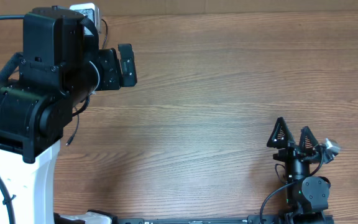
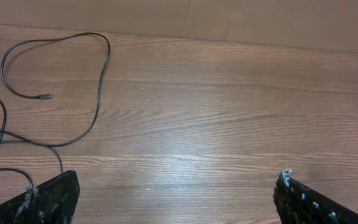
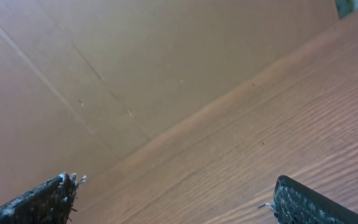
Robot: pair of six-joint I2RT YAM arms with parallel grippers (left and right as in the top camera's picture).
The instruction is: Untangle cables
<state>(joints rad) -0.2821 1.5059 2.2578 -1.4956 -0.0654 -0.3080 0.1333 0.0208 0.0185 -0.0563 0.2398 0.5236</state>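
Note:
The cables (image 2: 98, 93) are thin black cords lying loose on the wooden table at the left of the left wrist view. One forms a loop ending in a small metal-tipped plug (image 2: 45, 96), and others cross near the left edge. In the overhead view only a short piece of cable (image 1: 74, 124) shows beside the left arm, which hides the others. My left gripper (image 2: 176, 193) is open and empty, with the cables to its left; it also shows in the overhead view (image 1: 118, 66). My right gripper (image 1: 293, 134) is open and empty at the table's front right, far from the cables, and shows open in its wrist view (image 3: 173, 196).
The bulky left arm (image 1: 36, 93) covers the table's left side. A white camera sits on the left arm's wrist. A brown cardboard wall (image 3: 135, 62) stands along the table's edge in the right wrist view.

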